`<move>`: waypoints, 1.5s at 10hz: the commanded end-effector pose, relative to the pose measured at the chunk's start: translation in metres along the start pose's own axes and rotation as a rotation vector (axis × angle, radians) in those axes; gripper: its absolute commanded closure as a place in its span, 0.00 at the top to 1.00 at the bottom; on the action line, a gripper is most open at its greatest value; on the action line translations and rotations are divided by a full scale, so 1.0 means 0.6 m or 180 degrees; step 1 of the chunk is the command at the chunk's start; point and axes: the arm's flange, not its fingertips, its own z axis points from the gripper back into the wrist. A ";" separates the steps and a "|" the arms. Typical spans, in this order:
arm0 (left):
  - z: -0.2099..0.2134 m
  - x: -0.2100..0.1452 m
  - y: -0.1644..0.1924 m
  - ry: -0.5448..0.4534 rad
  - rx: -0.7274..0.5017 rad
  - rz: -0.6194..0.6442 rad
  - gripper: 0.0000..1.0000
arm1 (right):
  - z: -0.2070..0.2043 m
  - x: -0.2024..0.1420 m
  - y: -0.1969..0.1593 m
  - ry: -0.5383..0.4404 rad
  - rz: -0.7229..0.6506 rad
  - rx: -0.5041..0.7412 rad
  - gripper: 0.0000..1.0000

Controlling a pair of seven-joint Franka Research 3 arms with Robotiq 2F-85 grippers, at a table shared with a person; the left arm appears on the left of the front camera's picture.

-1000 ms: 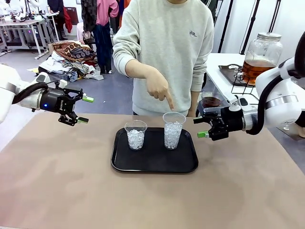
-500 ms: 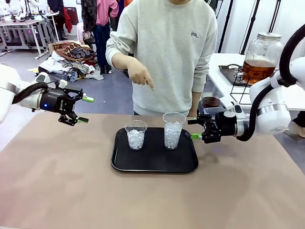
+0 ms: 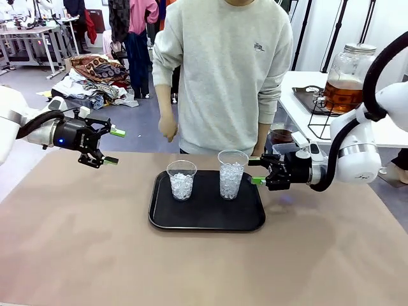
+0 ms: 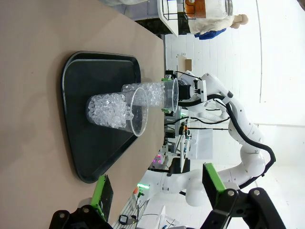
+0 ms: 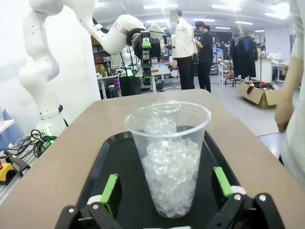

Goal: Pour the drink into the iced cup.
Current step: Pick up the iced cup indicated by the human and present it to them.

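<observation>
Looking along your right gripper (image 3: 256, 171), you see wide, empty jaws just beside the fuller iced cup (image 3: 232, 175), which stands ahead of them, untouched, near the tray's (image 3: 204, 220) far right corner. Your left gripper (image 3: 112, 146), jaws also parted and empty, hovers above the tabletop's left edge. The drink (image 3: 341, 94) is in its jar (image 3: 349, 64), well apart.

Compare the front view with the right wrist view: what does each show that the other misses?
Front view adds: the glass dispenser jar of amber drink on a side table, and the shorter iced cup. Right wrist view adds: a cardboard box on the floor far off. Both share: the taller iced cup, the black tray, the open right tool beside that cup, and the open left tool.
</observation>
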 end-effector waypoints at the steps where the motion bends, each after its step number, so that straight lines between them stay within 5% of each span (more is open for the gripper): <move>1: 0.001 -0.001 -0.002 0.0021 0.0028 0.0049 1.00 | -0.019 -0.005 -0.017 -0.0111 -0.0044 -0.0027 1.00; 15: 0.001 -0.001 -0.002 0.0021 0.0028 0.0049 1.00 | -0.092 -0.028 -0.029 -0.0108 -0.0238 0.0204 1.00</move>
